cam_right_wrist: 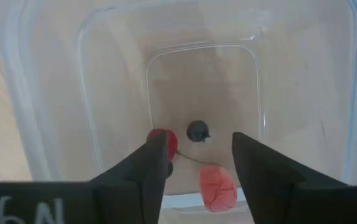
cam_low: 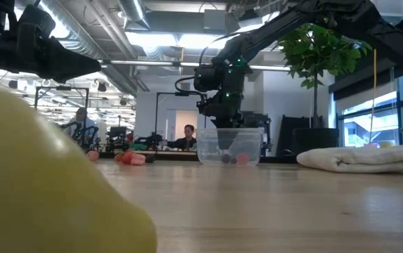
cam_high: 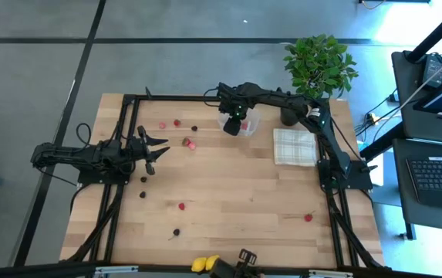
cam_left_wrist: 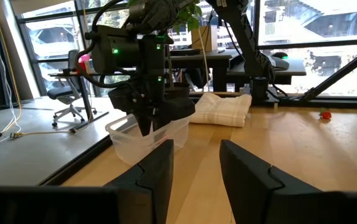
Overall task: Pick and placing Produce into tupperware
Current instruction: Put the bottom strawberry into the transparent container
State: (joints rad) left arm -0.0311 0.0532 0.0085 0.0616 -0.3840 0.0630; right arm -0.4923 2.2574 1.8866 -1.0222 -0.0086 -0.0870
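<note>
Task early: right gripper [cam_right_wrist: 194, 165], fingers apart and empty, hangs over the tupperware [cam_right_wrist: 53, 93] holding four pieces of produce [cam_right_wrist: 217, 188]; the parted left gripper [cam_high: 153, 148] waits, most berries [cam_high: 181, 206] still on the table [cam_high: 244, 201].

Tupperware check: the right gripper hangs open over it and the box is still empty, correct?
Not quite. The right gripper does hang open over the tupperware, but the box is not empty: the right wrist view shows a red berry, two dark berries and a pink piece on its floor.
</note>
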